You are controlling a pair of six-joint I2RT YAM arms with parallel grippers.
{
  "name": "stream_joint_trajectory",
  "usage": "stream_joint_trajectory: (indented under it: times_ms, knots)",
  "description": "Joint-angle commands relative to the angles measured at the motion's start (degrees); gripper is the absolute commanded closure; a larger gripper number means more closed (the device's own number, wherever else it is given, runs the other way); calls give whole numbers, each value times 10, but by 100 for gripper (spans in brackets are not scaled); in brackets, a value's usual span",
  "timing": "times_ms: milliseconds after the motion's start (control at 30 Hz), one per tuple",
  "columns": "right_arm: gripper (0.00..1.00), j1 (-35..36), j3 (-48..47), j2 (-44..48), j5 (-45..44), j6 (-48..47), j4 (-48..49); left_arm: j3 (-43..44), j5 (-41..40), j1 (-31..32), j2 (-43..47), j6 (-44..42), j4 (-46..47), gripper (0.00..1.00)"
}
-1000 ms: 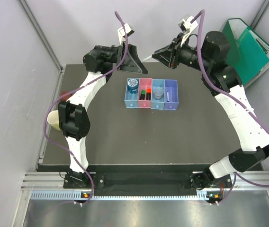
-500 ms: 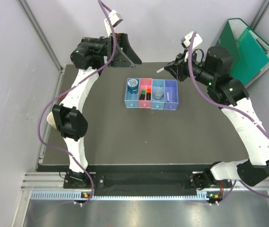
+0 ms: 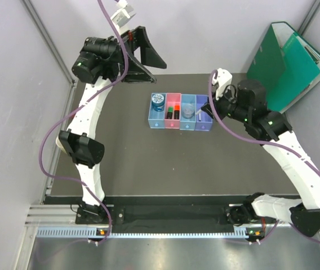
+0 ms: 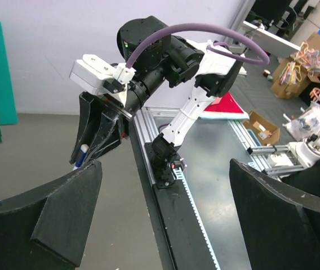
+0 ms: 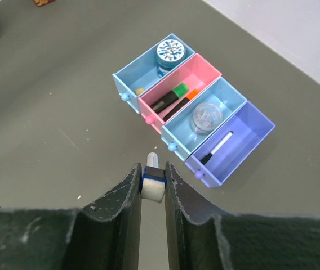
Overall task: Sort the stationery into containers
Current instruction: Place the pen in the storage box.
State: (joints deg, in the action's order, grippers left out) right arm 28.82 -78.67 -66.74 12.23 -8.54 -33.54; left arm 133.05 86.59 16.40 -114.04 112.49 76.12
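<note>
Here, we see the right claw clamped on the white pen with blue cap above the bench, near the row of bins; the left claw gapes wide, empty.

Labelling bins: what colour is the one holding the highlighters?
Pink bin, clearest in the right wrist view.

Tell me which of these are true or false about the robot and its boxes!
1. The right tool grips a white pen. True.
2. The left tool grips scissors. False: it is open and empty.
3. The green highlighter lies in the pink box. True.
4. The tape roll sits in the pink box. False: it is in the light blue end box.
5. The purple box is empty. False: a marker lies in it.
</note>
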Motion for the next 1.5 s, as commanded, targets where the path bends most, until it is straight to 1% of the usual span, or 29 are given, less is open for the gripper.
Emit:
stream_joint_trajectory:
  times_ms: [0,133,267,300,433,500,567,600,667,700,733,767,800,833,867,900,933,967,1000,1033,1067,1100,1133,1167,1200,1267,1400,1467]
  knots:
    - [100,6,-17,28,-18,-21,23,40,93,-1,36,-31,210,1]
    - [100,6,-23,26,-17,-18,26,55,94,-21,35,-42,209,1]
    - [100,5,-20,35,-19,-18,23,48,90,-30,43,-65,170,1]
    - [100,6,-19,35,-19,-19,22,48,85,-30,53,-68,156,1]
    - [100,6,1,30,-27,-25,22,9,54,-37,87,-135,76,1]
    - [100,6,26,26,-36,-31,32,2,39,-42,93,-161,31,1]
    - [100,6,49,19,-36,-39,37,3,33,-50,90,-183,14,1]
    - [100,6,57,16,-33,-43,39,2,24,-54,87,-194,-16,1]
    - [100,5,76,6,-24,-54,43,1,7,-70,88,-254,-57,1]
    - [100,5,80,1,-21,-56,44,-1,-28,-78,96,-288,-95,1]
    - [100,5,85,-8,-22,-57,47,-10,-53,-88,104,-390,-207,1]
    - [100,5,86,-15,-25,-56,54,-19,-86,-108,115,-460,-299,1]
    - [100,5,85,-20,-26,-55,58,-42,-142,-116,149,-537,-384,1]
    - [100,3,81,-29,-26,-51,63,-51,-175,-118,167,-723,-582,1]
    - [100,3,77,-36,-33,-48,68,-61,-211,-114,187,-820,-665,1]
    - [100,0,72,-42,-36,-47,75,-82,-249,-109,211,-892,-717,1]
    - [100,-5,61,-57,-37,-45,78,-82,-287,-109,211,-942,-750,1]
    - [100,-7,55,-65,-44,-46,79,-77,-307,-110,202,-963,-830,1]
    - [100,-10,49,-73,-48,-49,78,-75,-341,-109,200,-990,-878,1]
    - [100,-17,35,-92,-48,-51,77,-89,-376,-109,203,-1033,-900,1]
    - [100,-23,25,-103,-51,-50,74,-104,-409,-107,214,-1061,-947,1]
    - [100,-28,16,-113,-50,-50,72,-136,-442,-104,222,-1089,-965,1]
    - [100,-38,-1,-133,-51,-47,68,-151,-469,-101,226,-1136,-979,1]
    - [100,-41,-9,-142,-55,-48,66,-161,-551,-97,232,-1156,-1002,1]
    - [100,-44,-16,-152,-60,-50,65,-175,-587,-95,232,-1184,-1032,1]
    - [100,-53,-39,-179,-67,-53,60,-189,-678,-95,232,-1202,-1055,1]
    - [100,-76,-79,-228,-56,-51,46,-255,-756,-95,247,-1229,-1064,1]
    - [100,-82,-100,-252,-49,-54,36,-274,-771,-95,255,-1236,-1060,1]
